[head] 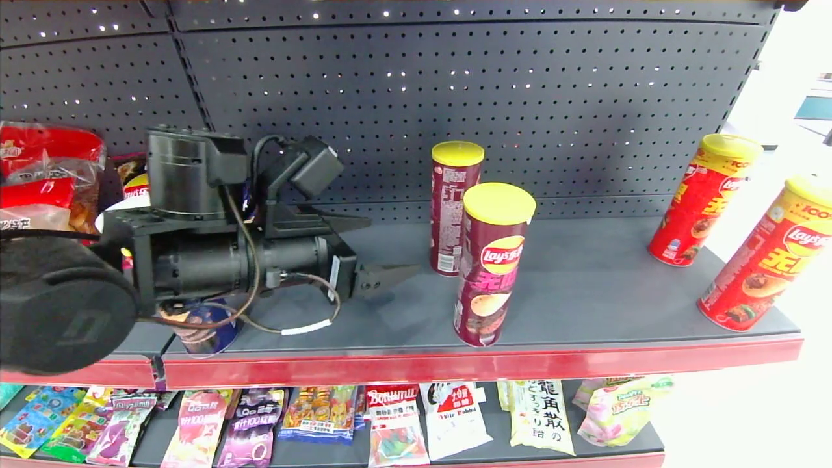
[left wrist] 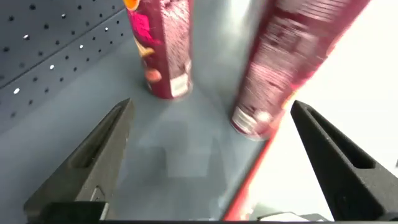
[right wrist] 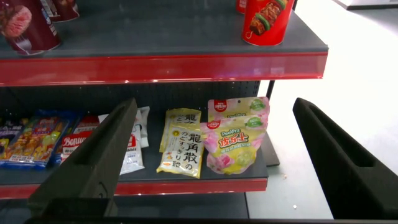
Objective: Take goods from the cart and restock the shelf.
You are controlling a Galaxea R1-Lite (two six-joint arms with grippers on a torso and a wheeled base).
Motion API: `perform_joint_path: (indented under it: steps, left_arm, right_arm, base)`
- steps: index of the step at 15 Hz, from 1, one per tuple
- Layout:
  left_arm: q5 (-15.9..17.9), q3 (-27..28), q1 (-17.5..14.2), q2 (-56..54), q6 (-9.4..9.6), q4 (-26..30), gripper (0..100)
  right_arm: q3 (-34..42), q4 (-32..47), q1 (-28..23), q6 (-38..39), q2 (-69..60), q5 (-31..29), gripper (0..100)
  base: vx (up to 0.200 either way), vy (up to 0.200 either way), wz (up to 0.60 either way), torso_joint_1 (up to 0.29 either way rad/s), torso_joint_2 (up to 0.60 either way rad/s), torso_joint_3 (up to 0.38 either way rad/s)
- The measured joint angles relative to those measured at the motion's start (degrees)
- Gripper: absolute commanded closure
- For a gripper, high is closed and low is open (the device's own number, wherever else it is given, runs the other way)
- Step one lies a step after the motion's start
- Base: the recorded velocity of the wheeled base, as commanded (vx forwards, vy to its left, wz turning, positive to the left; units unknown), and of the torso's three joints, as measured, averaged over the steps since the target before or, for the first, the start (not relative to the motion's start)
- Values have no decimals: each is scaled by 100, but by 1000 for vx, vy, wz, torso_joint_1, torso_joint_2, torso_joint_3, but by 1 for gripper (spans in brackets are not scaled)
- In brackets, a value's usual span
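Two maroon chip cans with yellow lids stand upright on the grey shelf [head: 585, 286], one at the back [head: 455, 208] and one nearer the front edge [head: 494, 263]. My left gripper [head: 390, 247] lies low over the shelf just left of them, open and empty, pointing at them. In the left wrist view the back can [left wrist: 163, 50] and the front can [left wrist: 283, 68] stand beyond the open left gripper [left wrist: 211, 155]. My right gripper [right wrist: 211, 155] hangs open and empty in front of the shelving, facing the shelf's red edge [right wrist: 186, 65] and the snack bags below.
Two red chip cans [head: 705, 198] [head: 764, 257] stand at the shelf's right end. Red snack bags [head: 45, 175] fill the left end, and a blue can [head: 208, 331] sits under my left arm. A pegboard wall [head: 455, 84] backs the shelf. Snack packets [head: 390, 422] line the lower shelf.
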State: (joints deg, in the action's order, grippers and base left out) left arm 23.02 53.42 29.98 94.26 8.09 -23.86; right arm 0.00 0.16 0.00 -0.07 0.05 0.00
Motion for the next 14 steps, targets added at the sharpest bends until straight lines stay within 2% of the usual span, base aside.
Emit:
perform_joint_path:
  steps: [2,4,7,9,11,12,14]
  left_arm:
    - [-2,-297,4,-495,0,133,0]
    - [0,-500,12,-1100,20,495,0]
    - [-121,-739,15,-2180,200,1192,0]
    - [-578,-976,-22,-2886,261,1368,0]
    - [-1536,-1456,-285,-3789,271,1532,0]
    - [-1901,-1712,-429,-4214,268,1647,0]
    - [-2372,-2330,-674,-5279,250,2085,0]
  right_arm:
    - [0,2,0,0,0,0,0]
    - [0,2,0,0,0,0,0]
    - [0,2,0,0,0,0,0]
    - [0,2,0,0,0,0,0]
    - [0,2,0,0,0,0,0]
    - [0,0,0,0,0,0,0]
    - [0,2,0,0,0,0,0]
  base:
    - [0,0,0,0,0,0]
    - [0,0,0,0,0,0]
    - [0,0,0,0,0,0]
    - [0,0,0,0,0,0]
    - [0,0,0,0,0,0]
    - [0,0,0,0,0,0]
    - [0,0,0,0,0,0]
